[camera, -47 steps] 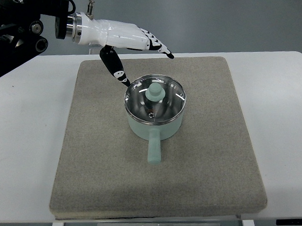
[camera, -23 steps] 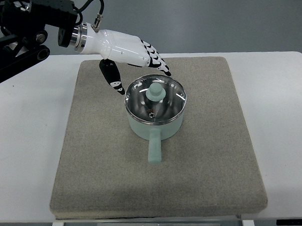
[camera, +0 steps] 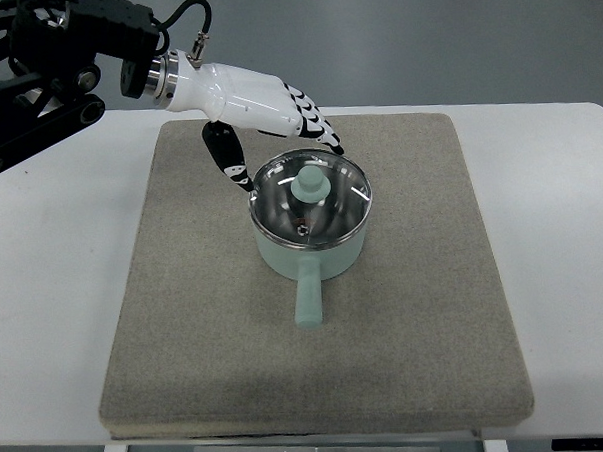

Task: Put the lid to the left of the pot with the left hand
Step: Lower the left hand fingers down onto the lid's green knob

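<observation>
A mint-green pot [camera: 318, 253] stands mid-mat with its handle [camera: 308, 298] pointing toward me. A glass lid [camera: 310, 200] with a mint knob [camera: 309, 185] rests on the pot. My left hand [camera: 283, 152], white with black fingertips, reaches in from the upper left and hovers at the lid's far-left rim. Its fingers [camera: 317, 127] are spread and its thumb [camera: 231, 161] hangs down beside the rim. The hand holds nothing. The right arm does not show.
The pot stands on a grey felt mat [camera: 206, 320] that lies on a white table [camera: 54, 297]. The black arm links [camera: 44, 67] fill the upper left corner.
The left hand has come down and toward the pot, from above the mat's far edge to the lid's far-left rim. The pot and lid have not moved.
</observation>
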`<action>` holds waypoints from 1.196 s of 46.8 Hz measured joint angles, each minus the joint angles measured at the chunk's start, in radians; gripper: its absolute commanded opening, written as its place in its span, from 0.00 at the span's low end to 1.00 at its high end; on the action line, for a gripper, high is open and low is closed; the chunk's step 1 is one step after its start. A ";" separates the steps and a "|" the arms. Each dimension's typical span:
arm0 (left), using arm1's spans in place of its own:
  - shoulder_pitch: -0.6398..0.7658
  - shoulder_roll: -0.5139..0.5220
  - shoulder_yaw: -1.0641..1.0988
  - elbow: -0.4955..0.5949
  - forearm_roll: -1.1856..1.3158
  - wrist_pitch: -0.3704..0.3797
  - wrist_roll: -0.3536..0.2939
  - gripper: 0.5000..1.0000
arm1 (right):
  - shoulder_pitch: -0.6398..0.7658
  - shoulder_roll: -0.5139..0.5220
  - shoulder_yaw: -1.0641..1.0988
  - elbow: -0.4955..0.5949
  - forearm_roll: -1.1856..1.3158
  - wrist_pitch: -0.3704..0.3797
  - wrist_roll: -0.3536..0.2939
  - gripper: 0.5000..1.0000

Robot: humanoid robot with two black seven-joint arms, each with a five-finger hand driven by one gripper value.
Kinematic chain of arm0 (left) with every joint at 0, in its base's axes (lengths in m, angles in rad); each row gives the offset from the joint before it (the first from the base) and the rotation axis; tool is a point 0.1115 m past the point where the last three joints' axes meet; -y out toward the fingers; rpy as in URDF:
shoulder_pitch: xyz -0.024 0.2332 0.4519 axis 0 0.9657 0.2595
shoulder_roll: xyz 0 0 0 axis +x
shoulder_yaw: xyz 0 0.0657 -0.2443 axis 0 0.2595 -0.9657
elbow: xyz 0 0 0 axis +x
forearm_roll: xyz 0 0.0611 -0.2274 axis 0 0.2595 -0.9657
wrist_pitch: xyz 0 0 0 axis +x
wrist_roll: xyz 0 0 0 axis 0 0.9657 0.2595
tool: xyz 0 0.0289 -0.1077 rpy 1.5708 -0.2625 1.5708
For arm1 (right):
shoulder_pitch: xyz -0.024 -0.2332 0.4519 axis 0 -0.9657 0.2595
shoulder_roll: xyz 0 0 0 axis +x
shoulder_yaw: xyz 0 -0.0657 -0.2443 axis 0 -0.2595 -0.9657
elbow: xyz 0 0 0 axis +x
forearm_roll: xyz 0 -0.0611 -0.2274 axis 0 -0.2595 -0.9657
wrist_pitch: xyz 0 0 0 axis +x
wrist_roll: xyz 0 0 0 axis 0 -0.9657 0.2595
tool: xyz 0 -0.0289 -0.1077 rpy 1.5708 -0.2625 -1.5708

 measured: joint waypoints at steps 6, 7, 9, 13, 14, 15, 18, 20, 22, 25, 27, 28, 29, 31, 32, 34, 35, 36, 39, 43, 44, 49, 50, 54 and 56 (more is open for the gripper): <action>0.002 -0.013 0.000 0.017 0.000 0.005 0.000 0.99 | 0.000 0.000 0.000 0.000 0.000 0.000 0.000 0.84; 0.002 -0.015 0.000 0.019 0.000 0.005 0.000 0.99 | 0.000 0.000 0.000 0.000 0.000 0.000 0.000 0.84; 0.002 -0.020 -0.001 0.024 0.000 0.006 0.000 0.99 | 0.000 0.000 0.000 0.000 0.000 0.000 0.000 0.84; 0.002 -0.023 -0.001 0.028 0.000 0.006 0.000 0.99 | 0.000 0.000 0.000 0.000 0.000 0.000 0.000 0.84; 0.002 -0.024 -0.001 0.029 -0.001 0.006 0.000 0.99 | 0.000 0.000 0.000 0.000 0.000 0.000 0.000 0.84; 0.002 -0.024 -0.001 0.029 -0.001 0.006 0.000 0.99 | 0.000 0.000 0.000 0.000 0.000 0.000 0.000 0.84; 0.002 -0.028 0.000 0.029 -0.001 0.006 0.000 0.99 | 0.000 0.000 0.000 0.000 0.000 0.000 0.000 0.84; 0.002 -0.032 0.001 0.029 -0.001 0.006 0.000 0.99 | 0.000 0.000 0.000 0.000 0.000 0.000 0.000 0.84; 0.003 -0.034 0.002 0.030 -0.001 0.006 0.000 0.99 | 0.000 0.000 0.000 0.000 0.000 0.000 0.000 0.84; 0.005 -0.038 0.002 0.030 -0.001 0.006 0.000 0.99 | 0.000 0.000 0.000 0.000 0.000 0.000 0.000 0.84; 0.011 -0.040 0.002 0.030 0.000 0.006 0.000 0.99 | 0.000 0.000 0.000 0.000 0.000 0.000 0.000 0.84; 0.013 -0.042 0.003 0.030 0.001 0.006 0.000 0.99 | 0.000 0.000 0.000 0.000 0.000 0.000 0.000 0.84; 0.014 -0.045 0.003 0.030 0.001 0.006 0.000 0.99 | 0.000 0.000 0.000 0.000 0.000 0.000 0.000 0.84; 0.016 -0.050 0.003 0.030 0.001 0.006 0.000 0.99 | 0.000 0.000 0.000 0.000 0.000 0.000 0.000 0.84; 0.017 -0.051 0.003 0.030 0.001 0.006 0.000 0.99 | 0.000 0.000 0.000 0.000 0.000 0.000 0.000 0.84; 0.018 -0.052 0.004 0.030 0.002 0.006 0.000 0.99 | 0.000 0.000 0.000 0.000 0.000 0.000 0.000 0.84; 0.018 -0.053 0.004 0.030 0.002 0.006 0.000 0.99 | 0.000 0.000 0.000 0.000 0.000 0.000 0.000 0.84; 0.018 -0.053 0.004 0.030 0.003 0.006 0.000 0.99 | 0.000 0.000 0.000 0.000 0.000 0.000 0.000 0.84; 0.018 -0.056 0.004 0.030 0.003 0.006 0.000 0.99 | 0.000 0.000 0.000 0.000 0.000 0.000 0.000 0.84; 0.018 -0.058 0.004 0.031 0.005 0.006 0.000 0.99 | 0.000 0.000 0.000 0.000 0.000 0.000 0.000 0.84; 0.018 -0.059 0.004 0.031 0.005 0.006 0.000 0.99 | 0.000 0.000 0.000 0.000 0.000 0.000 0.000 0.84; 0.019 -0.063 0.004 0.033 0.005 0.007 0.000 0.99 | 0.000 0.000 0.000 0.000 0.000 0.000 0.000 0.84; 0.019 -0.065 0.004 0.033 0.006 0.007 0.000 0.99 | 0.000 0.000 0.000 0.000 0.000 0.000 0.000 0.84; 0.018 -0.067 0.006 0.041 0.007 0.007 0.000 0.99 | 0.000 0.000 0.000 0.000 0.000 0.000 0.000 0.84; 0.018 -0.069 0.012 0.043 0.008 0.006 0.000 0.99 | 0.000 0.000 0.000 0.000 0.000 0.000 0.000 0.84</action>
